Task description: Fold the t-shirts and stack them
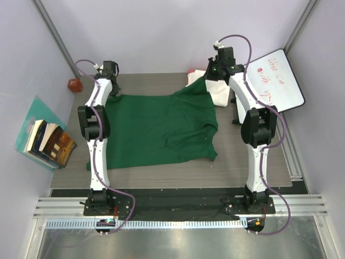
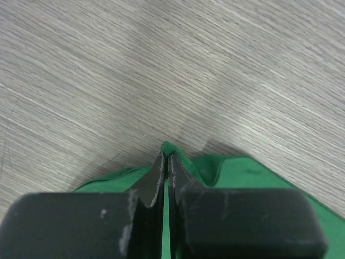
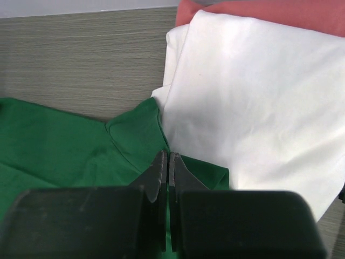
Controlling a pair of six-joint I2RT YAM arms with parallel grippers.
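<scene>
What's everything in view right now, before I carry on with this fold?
green t-shirt: one, dark green, spread across the table's middle
folded t-shirt: one, cream-white, far right corner
cloth: one, red-pink, under the folded t-shirt
whiteboard: one, white with red writing, right of the table
books: several, mixed colours, left of the table
small object: one, red, far left
table: one, grey wood-grain
left gripper: one, black, shut on the green t-shirt's far left edge
right gripper: one, black, shut on its far right edge
</scene>
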